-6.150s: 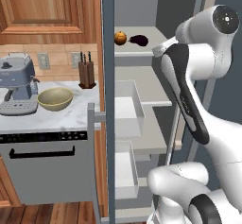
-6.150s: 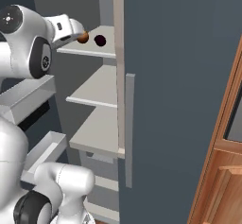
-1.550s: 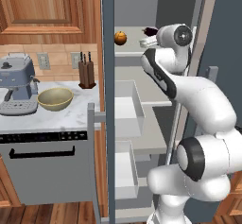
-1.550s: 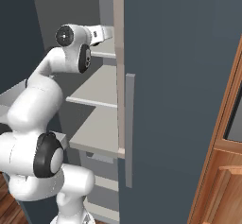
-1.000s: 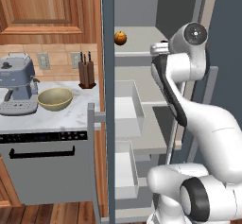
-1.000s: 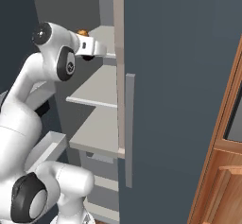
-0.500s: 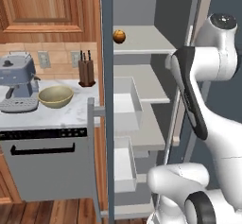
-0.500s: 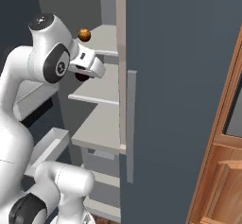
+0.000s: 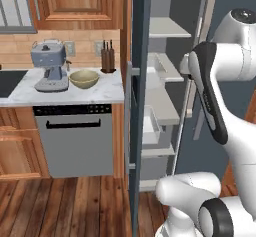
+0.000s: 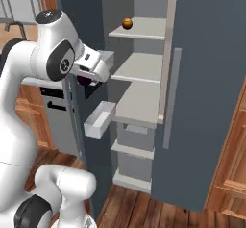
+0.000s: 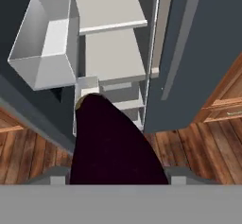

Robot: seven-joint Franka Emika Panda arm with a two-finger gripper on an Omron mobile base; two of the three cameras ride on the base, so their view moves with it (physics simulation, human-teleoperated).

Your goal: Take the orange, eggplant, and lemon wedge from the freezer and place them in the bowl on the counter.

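Now the eggplant (image 11: 113,142), a smooth, dark purple oblong, is clamped between the widely spread jaws of the gripper (image 10: 86,80) outside the freezer (image 10: 202,87). A small round orange (image 10: 127,23) is left on a white shelf (image 10: 144,28).

End effector (image 10: 85,80) clamped, pointing down

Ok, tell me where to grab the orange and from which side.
Grip the orange across its middle, coming in level from the freezer's open front. It is a small round ball alone on the top shelf, so any pair of opposite sides should do.
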